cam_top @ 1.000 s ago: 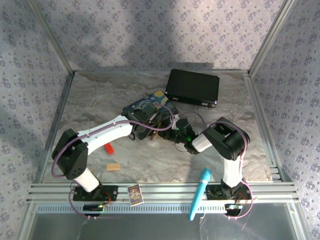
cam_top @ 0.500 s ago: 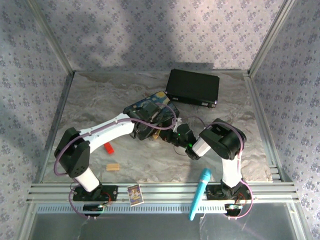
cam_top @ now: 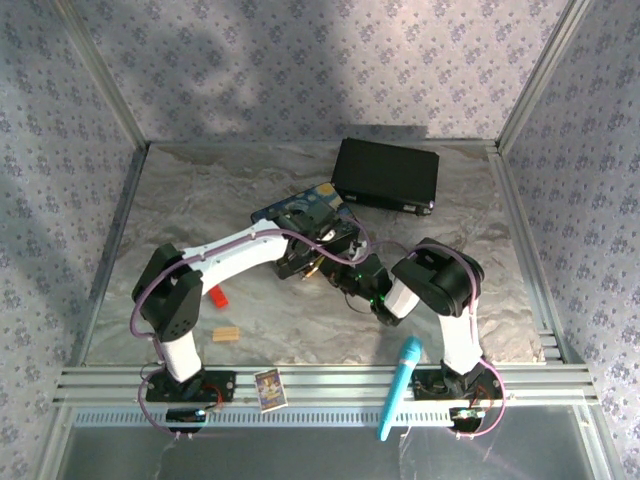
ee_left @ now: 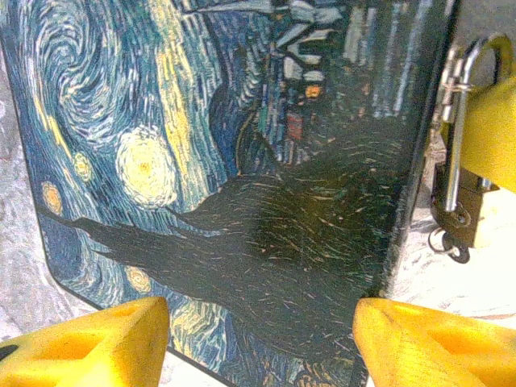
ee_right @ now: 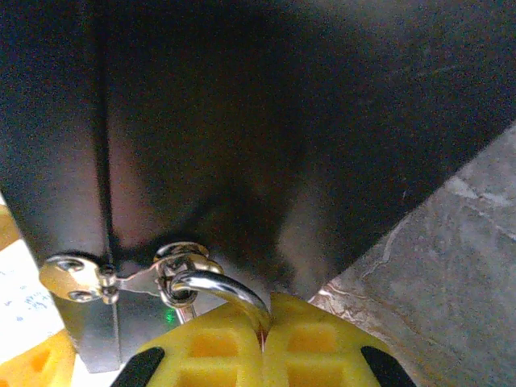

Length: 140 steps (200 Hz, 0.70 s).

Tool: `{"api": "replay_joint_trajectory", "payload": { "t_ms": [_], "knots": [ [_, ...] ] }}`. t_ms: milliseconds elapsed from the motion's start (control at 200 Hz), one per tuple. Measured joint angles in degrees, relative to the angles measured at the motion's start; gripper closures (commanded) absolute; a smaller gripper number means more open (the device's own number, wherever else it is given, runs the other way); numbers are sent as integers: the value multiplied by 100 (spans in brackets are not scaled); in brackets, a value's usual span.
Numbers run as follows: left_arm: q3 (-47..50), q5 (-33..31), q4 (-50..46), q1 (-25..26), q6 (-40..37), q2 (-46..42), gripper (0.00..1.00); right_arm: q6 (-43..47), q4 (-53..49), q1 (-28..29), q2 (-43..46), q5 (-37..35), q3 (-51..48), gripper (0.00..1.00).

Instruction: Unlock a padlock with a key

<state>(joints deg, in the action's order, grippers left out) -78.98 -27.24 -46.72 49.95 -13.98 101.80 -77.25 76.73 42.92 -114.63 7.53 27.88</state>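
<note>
The painted tin (ee_left: 242,161) lies under my left gripper (ee_left: 262,322), whose yellow fingers (ee_left: 105,343) stand wide apart above its lid, holding nothing. At the tin's right edge the padlock (ee_left: 458,145) hangs by its silver shackle from the hasp. In the right wrist view my right gripper (ee_right: 264,322) is shut on that padlock's shackle (ee_right: 226,289), which loops through the hasp ring (ee_right: 181,262) on the tin's dark side. A small metal ring (ee_left: 447,242) shows below the lock. I cannot make out the key. From above, both grippers meet beside the tin (cam_top: 300,210).
A black case (cam_top: 385,175) lies at the back right. A red block (cam_top: 216,296) and a tan wooden block (cam_top: 226,335) lie front left. A blue microphone (cam_top: 400,385) and a small card (cam_top: 270,388) rest on the front rail.
My right gripper has shut on the shackle. The left arm's elbow has swung right, its gripper staying over the tin.
</note>
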Motion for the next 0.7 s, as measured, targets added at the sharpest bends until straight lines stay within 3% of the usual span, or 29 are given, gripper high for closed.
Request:
{"api": "replay_joint_trajectory", "payload": {
  "t_ms": [265,415,700],
  "knots": [
    [-20,-175,-31,85,-85,144,40,-658,435,11,-151,-243,-87,100],
    [44,-175,22,92,-122,144,40,-894,590,-262,-144,-376,-192,100],
    [118,-225,105,116,-122,140,40,-1003,560,-315,-44,-348,-289,100]
  ]
}}
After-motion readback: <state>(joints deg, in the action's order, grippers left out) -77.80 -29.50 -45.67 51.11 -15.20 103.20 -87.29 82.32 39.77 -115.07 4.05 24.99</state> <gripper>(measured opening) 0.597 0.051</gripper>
